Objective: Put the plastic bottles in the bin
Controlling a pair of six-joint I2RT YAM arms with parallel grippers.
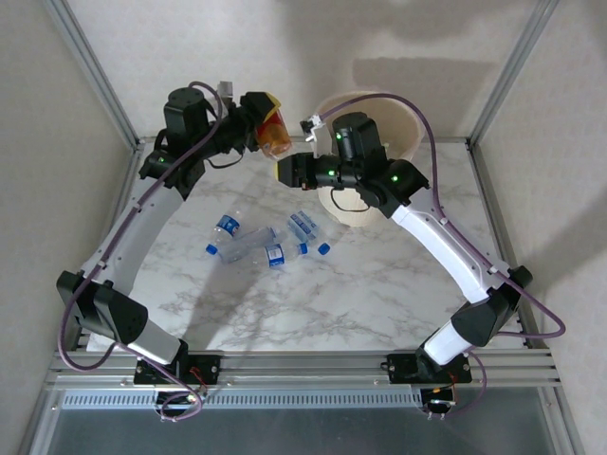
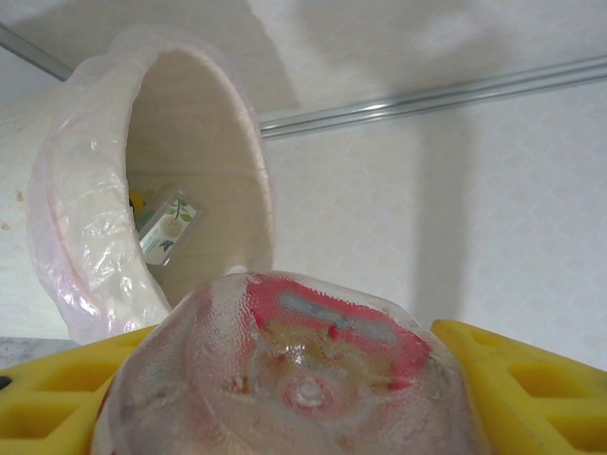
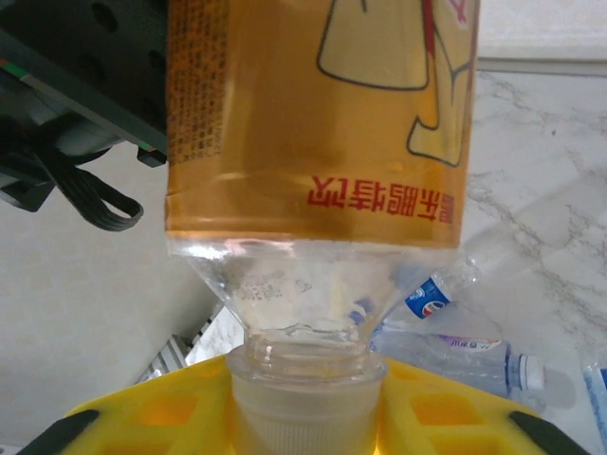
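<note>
While left claw (image 1: pixel 269 116) clamps orange bottle (image 1: pixel 277 138) by its base and right claw (image 1: pixel 284 165) is closed on its cap, it hangs beside bin (image 1: pixel 405 128) at table's (image 1: pixel 379 294) far edge. Something labelled (image 2: pixel 167 224) lies inside; roughly five clear bottles (image 1: pixel 250 245) left mid-table.

That clear plastic bottle with the orange label (image 3: pixel 313 114) is pretty shiny, wrap glossy, shoulder rippled. The round cream bin (image 2: pixel 204 180) looks matt and smooth; its thin pinkish plastic bag liner (image 2: pixel 76 227) is crinkly and glossy. The white marble-look tabletop (image 1: pixel 379 284) is smooth, the aluminium frame rails (image 1: pixel 303 365) brushed metal.
</note>
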